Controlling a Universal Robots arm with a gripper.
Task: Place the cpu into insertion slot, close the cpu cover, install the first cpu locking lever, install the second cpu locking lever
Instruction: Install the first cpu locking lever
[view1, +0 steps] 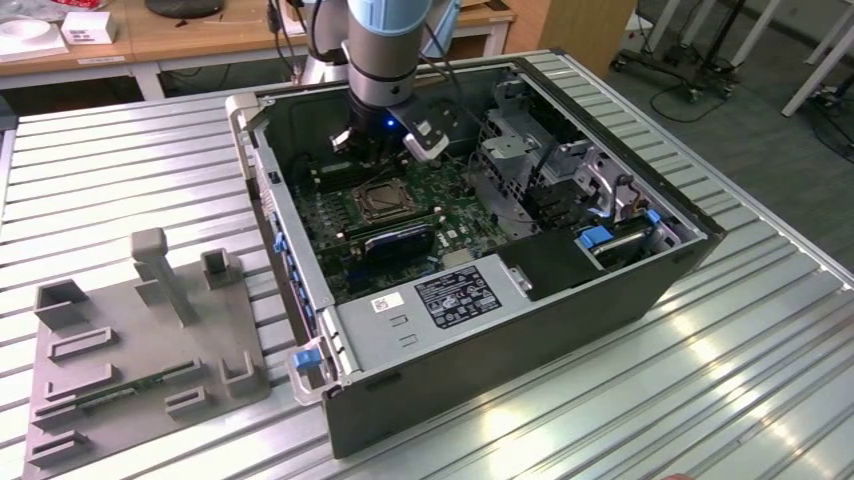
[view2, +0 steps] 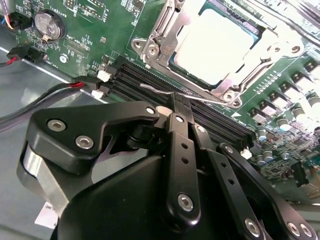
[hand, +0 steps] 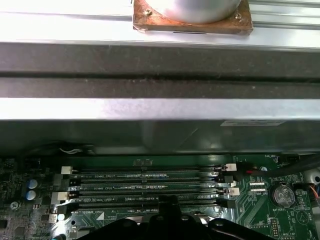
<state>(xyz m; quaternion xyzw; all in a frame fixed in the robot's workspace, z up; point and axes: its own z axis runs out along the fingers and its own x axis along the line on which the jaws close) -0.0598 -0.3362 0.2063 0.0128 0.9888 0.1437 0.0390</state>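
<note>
Ribbed metal table (view1: 694, 400) nearest, bearing a grey fixture tray (view1: 127, 352) on the exterior view's left and an open computer case (view1: 534, 340) just beside it. Inside the case, a green motherboard (view1: 320, 218), with long black memory slots (hand: 145, 187) close beside the insertion slot (view1: 380, 203). In the second wrist view, cpu (view2: 215, 42) already seated in that slot, silvery top up, cpu cover (view2: 162, 45) down flat around it. Gripper (view2: 181, 107) clenched, fingers (view2: 176, 127) drawn together with no gap to see, tips right at a thin wire locking lever (view2: 160, 91) lying between socket and memory slots; pinching or merely pressing, impossible to tell. Probably the first lever step, with no catch over the wire in sight. Hazards, by judgement: a slip off so thin and springy a wire from too light a contact, a snap-back against the cover, or a scrape across memory slots and small board parts from pressing too low. Farther back, wooden desks (view1: 200, 40).
</note>
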